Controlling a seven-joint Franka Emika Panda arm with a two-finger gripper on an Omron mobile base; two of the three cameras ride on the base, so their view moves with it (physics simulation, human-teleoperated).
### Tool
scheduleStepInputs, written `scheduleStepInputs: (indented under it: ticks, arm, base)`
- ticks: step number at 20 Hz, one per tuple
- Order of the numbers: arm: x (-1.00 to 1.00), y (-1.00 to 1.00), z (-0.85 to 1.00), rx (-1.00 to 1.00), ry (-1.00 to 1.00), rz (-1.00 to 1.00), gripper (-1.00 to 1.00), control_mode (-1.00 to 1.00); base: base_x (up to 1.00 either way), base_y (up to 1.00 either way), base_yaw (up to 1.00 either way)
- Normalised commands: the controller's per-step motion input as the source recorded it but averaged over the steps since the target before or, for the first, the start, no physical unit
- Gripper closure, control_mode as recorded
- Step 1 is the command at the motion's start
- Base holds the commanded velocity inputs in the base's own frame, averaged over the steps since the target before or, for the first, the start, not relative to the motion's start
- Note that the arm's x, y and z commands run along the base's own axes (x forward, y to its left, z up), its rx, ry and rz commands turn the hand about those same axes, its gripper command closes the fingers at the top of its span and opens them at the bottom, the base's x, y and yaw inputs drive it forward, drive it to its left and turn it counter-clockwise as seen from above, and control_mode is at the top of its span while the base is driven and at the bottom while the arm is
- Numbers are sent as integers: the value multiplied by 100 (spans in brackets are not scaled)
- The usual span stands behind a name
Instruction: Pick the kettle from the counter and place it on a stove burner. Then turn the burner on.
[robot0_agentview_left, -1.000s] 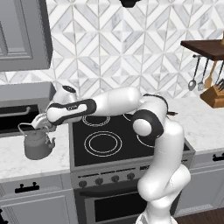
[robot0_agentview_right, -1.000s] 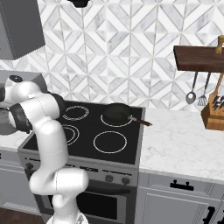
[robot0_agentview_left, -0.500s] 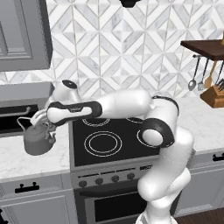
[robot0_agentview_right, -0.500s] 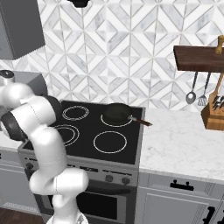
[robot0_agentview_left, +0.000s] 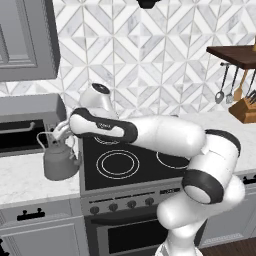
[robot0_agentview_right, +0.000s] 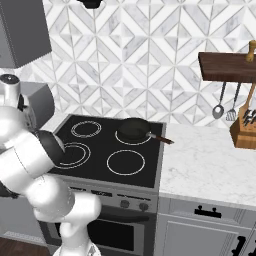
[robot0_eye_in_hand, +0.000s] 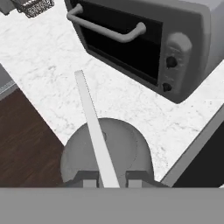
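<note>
The small grey kettle (robot0_agentview_left: 60, 161) stands over the marble counter (robot0_agentview_left: 20, 182), close to the left edge of the black cooktop. My gripper (robot0_agentview_left: 59, 132) reaches down from the right onto its thin arched handle (robot0_agentview_left: 46, 137). In the hand view the kettle (robot0_eye_in_hand: 107, 153) lies straight below, and its handle (robot0_eye_in_hand: 92, 124) runs as a pale strip between my fingertips (robot0_eye_in_hand: 89, 177). The gripper (robot0_eye_in_hand: 111, 179) is shut on the handle. The large double-ring burner (robot0_agentview_left: 118, 163) is just right of the kettle; in the right base view the burner (robot0_agentview_right: 75, 154) is partly hidden behind my arm.
A grey toaster oven (robot0_agentview_left: 27, 125) sits on the counter behind the kettle, large in the hand view (robot0_eye_in_hand: 144, 48). A black frying pan (robot0_agentview_right: 134, 129) occupies a rear burner. Stove knobs (robot0_agentview_left: 120, 205) line the front panel. A knife block (robot0_agentview_right: 245, 132) and hanging utensils stand far right.
The arm has swung and the kettle has shifted to the right, toward the cooktop, with the gripper on its handle.
</note>
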Motion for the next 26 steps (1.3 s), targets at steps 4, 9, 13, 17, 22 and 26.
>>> scheduleStepInputs:
  ticks: [4,9,13,17,22,26]
  arm:
    - [-11,-83,15,0,-1,-2,100,-100]
    - [0,-74,11,0,-1,-2,100,-100]
    - [0,-77,9,0,0,-3,100,-100]
    - [0,-68,3,0,0,-3,100,-100]
    - [5,-55,0,0,0,-4,100,-100]
    - [23,-45,0,0,0,-5,100,-100]
  base:
    - [0,0,0]
    - [0,0,0]
    - [0,0,0]
    - [0,0,0]
    - [0,0,0]
    - [0,0,0]
